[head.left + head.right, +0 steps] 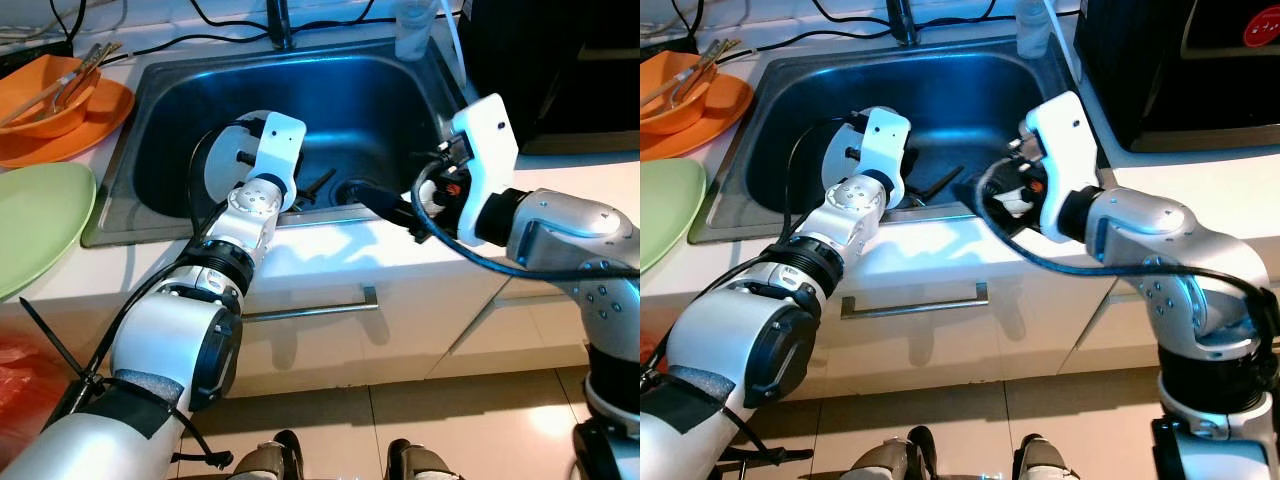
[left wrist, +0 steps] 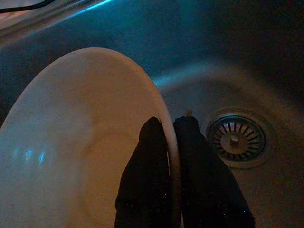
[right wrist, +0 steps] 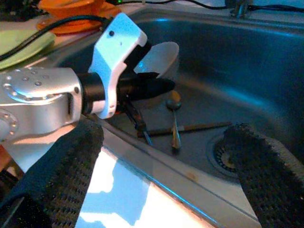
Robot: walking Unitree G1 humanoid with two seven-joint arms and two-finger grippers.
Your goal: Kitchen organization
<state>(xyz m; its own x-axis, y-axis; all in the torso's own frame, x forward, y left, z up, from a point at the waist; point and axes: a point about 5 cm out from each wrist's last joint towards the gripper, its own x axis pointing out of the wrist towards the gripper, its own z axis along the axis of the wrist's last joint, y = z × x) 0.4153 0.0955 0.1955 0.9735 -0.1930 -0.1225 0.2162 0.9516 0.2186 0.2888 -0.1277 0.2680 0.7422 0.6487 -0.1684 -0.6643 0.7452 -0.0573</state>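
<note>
- Right gripper hovering over the sink's near rim, fingers spread wide, grasping nothing.
- Left gripper down inside the sink, clenched on the rim of a white plate held on edge.
- On the basin floor just beyond: spoon and other utensils lying loose near the drain, not yet collected.
- Farther left on the counter: green plate, then orange bowl with utensils on an orange plate.
- Judged midway: plate in hand, cutlery left in the basin.
</note>
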